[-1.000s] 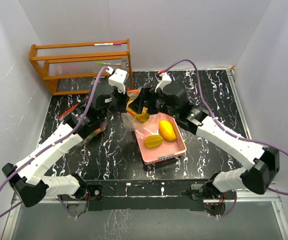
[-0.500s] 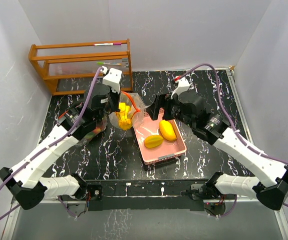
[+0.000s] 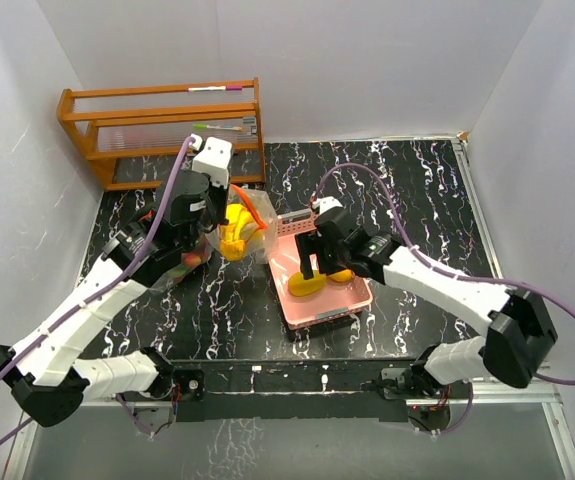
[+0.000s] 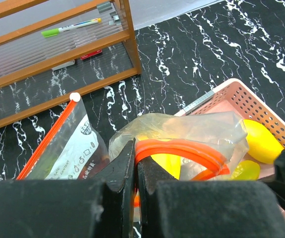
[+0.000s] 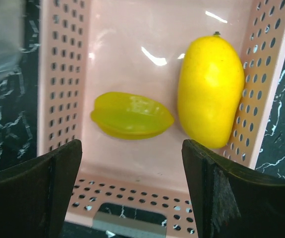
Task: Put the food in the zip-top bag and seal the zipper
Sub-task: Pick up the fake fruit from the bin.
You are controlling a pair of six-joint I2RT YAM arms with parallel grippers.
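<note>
A clear zip-top bag (image 3: 250,228) with an orange zipper (image 4: 182,148) stands open beside the pink basket (image 3: 352,295), with a yellow banana (image 3: 235,228) inside it. My left gripper (image 4: 135,168) is shut on the bag's orange zipper rim and holds it up. In the right wrist view a yellow-orange mango (image 5: 210,89) and a flatter ridged yellow fruit (image 5: 131,115) lie in the basket (image 5: 132,196). My right gripper (image 5: 132,193) is open and empty, hovering over the basket's near end, both fruits ahead of it.
A second bag (image 4: 68,148) with an orange zipper and printed label lies left of the held one. A wooden rack (image 3: 162,125) with pens stands at the back left. White walls close in the black marble table (image 3: 417,190).
My right gripper left the bag mouth and swung down over the basket, now open above the fruits. My left gripper shifted the bag slightly left, still holding it.
</note>
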